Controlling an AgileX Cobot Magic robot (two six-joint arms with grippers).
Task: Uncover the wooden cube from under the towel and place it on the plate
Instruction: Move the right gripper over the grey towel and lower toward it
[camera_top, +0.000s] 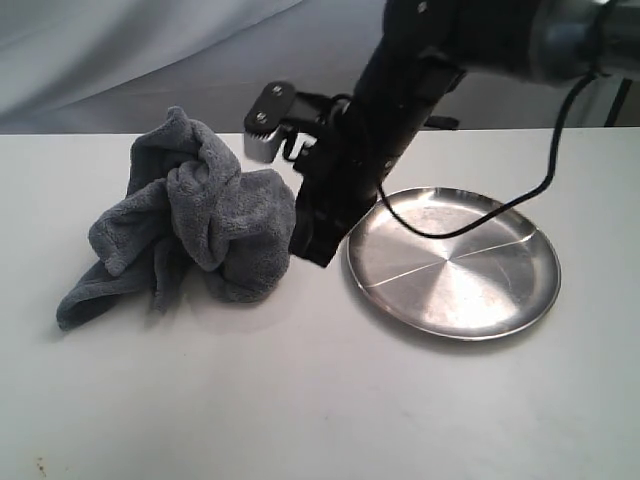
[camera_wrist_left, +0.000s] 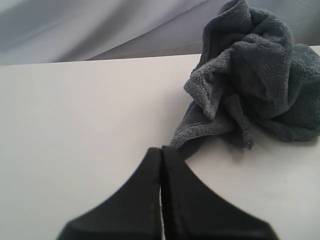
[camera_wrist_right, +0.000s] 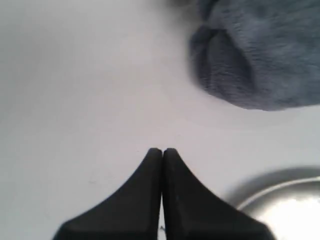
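uncovering not yet begun — right hand (camera_top: 312, 252), pressed together, hangs between towel (camera_top: 190, 215) and plate (camera_top: 455, 265); next it must spread and pinch a towel fold.

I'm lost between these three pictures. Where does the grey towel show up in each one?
Exterior view: the towel is heaped left of the plate, on the white table.
Left wrist view: the towel rises beyond the shut left claw, off to one side.
Right wrist view: one blurred fold of towel shows beyond the shut right claw.
Shared landmark: the white table.
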